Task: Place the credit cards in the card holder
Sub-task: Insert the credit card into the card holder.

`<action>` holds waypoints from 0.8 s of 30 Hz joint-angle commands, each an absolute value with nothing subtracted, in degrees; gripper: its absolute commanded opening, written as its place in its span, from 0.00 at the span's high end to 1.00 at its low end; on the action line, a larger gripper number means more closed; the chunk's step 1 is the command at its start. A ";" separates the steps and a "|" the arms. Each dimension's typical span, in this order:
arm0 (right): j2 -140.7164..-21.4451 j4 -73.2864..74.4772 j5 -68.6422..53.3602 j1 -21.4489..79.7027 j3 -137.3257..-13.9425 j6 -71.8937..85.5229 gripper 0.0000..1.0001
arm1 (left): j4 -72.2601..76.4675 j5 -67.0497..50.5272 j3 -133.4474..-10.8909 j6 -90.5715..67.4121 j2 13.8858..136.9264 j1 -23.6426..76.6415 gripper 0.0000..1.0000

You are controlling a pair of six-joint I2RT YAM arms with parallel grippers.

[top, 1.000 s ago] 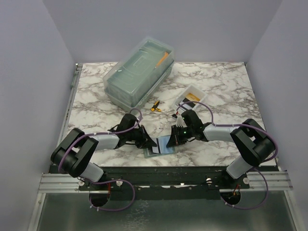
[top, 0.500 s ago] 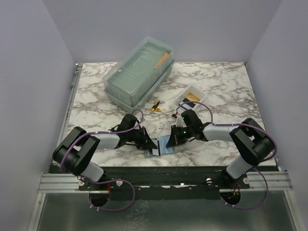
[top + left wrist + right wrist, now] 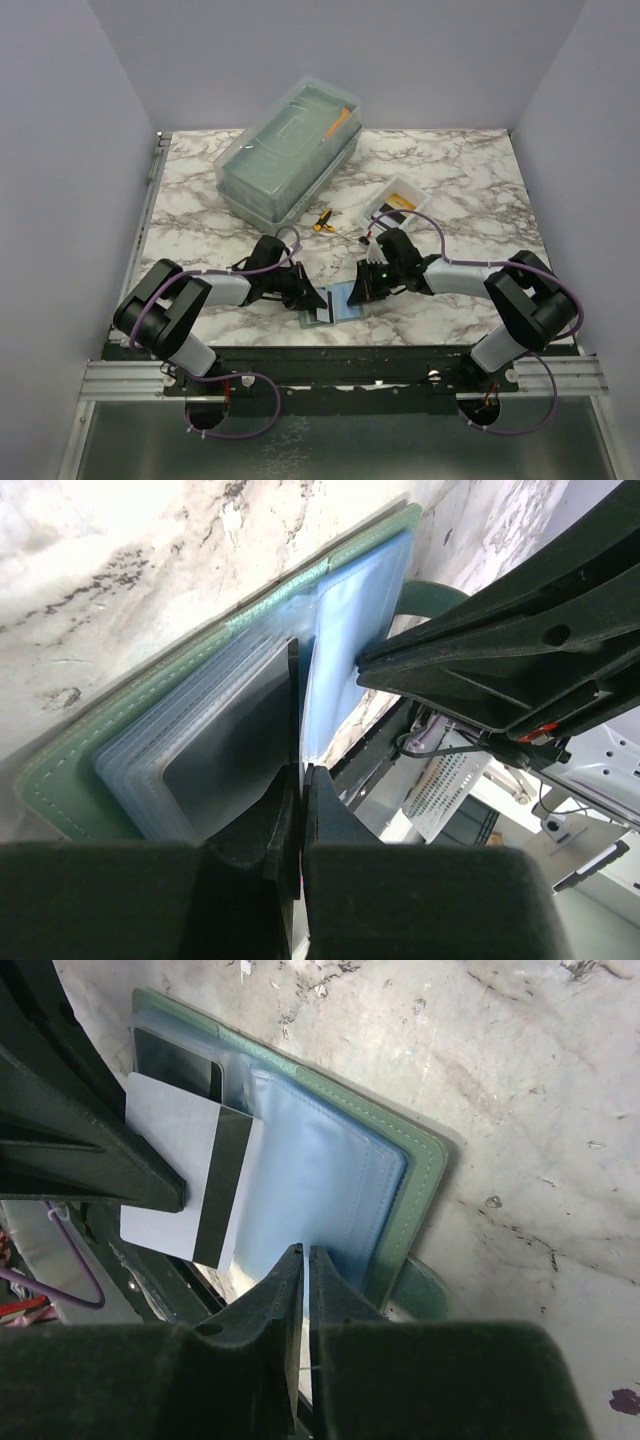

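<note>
The grey-green card holder point(image 3: 341, 301) lies open near the table's front edge, between both grippers. My left gripper point(image 3: 302, 770) is shut on a credit card, white-backed with a black stripe point(image 3: 190, 1185), held on edge point(image 3: 293, 695) over the holder's left panel point(image 3: 60, 780). A black credit card point(image 3: 178, 1060) sits inside a clear pocket there. My right gripper point(image 3: 306, 1250) pinches the edge of a pale blue pocket leaf point(image 3: 320, 1170) and holds it raised. In the top view the left gripper point(image 3: 312, 297) and right gripper point(image 3: 360, 291) face each other across the holder.
A large translucent lidded box point(image 3: 290, 150) stands at the back left. A small white tray point(image 3: 398, 197) sits behind the right arm. A yellow-handled tool point(image 3: 322, 221) lies between them. The table's front edge runs just below the holder.
The left arm has crept slightly right toward the holder with the card. The right gripper has stayed at the holder's right side.
</note>
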State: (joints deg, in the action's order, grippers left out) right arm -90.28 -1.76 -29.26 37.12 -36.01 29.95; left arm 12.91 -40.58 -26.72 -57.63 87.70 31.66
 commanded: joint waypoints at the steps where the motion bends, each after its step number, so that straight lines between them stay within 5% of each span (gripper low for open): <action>1: -90.88 3.87 -21.75 37.17 -35.27 28.01 0.89 | 14.74 -40.61 -27.42 -56.98 87.73 30.86 1.00; 24: -93.54 2.58 -23.21 37.18 -35.72 27.93 0.89 | 17.12 -39.77 -28.39 -53.08 90.49 31.01 1.00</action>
State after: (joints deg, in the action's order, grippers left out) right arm -90.56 -1.17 -28.97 37.17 -36.42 29.95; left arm 15.88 -40.69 -27.44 -56.16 89.67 31.11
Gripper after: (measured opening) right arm 0.109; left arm 0.027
